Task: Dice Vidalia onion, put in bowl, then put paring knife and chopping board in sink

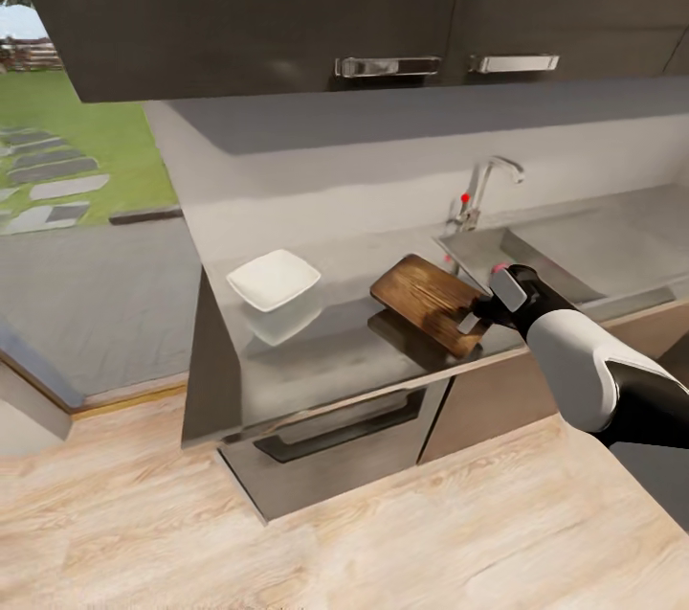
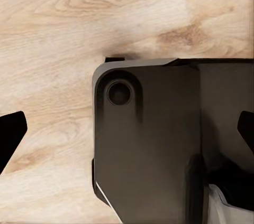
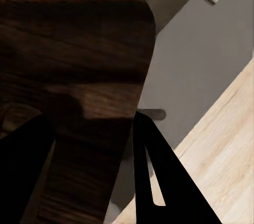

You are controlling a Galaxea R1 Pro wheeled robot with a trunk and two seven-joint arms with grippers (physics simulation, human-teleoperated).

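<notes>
The dark brown chopping board [image 1: 421, 296] hangs tilted just above the grey countertop [image 1: 325, 351], its reflection on the surface beneath it. My right gripper [image 1: 476, 315] is shut on the board's near right end. In the right wrist view the board [image 3: 79, 60] runs between the two dark fingers [image 3: 153, 171]. The white square bowl [image 1: 274, 279] sits on the countertop left of the board. The steel sink [image 1: 550, 258] lies right of the board. The onion and the paring knife are out of view. My left gripper [image 2: 129, 129] is open over the floor.
A chrome tap [image 1: 483, 189] with a red knob stands behind the sink. Dark wall cabinets [image 1: 287, 7] hang over the counter. Below the left gripper are the robot's dark base [image 2: 153, 145] and the light wooden floor [image 2: 63, 12]. A small pink spot [image 1: 498, 267] shows behind the right gripper.
</notes>
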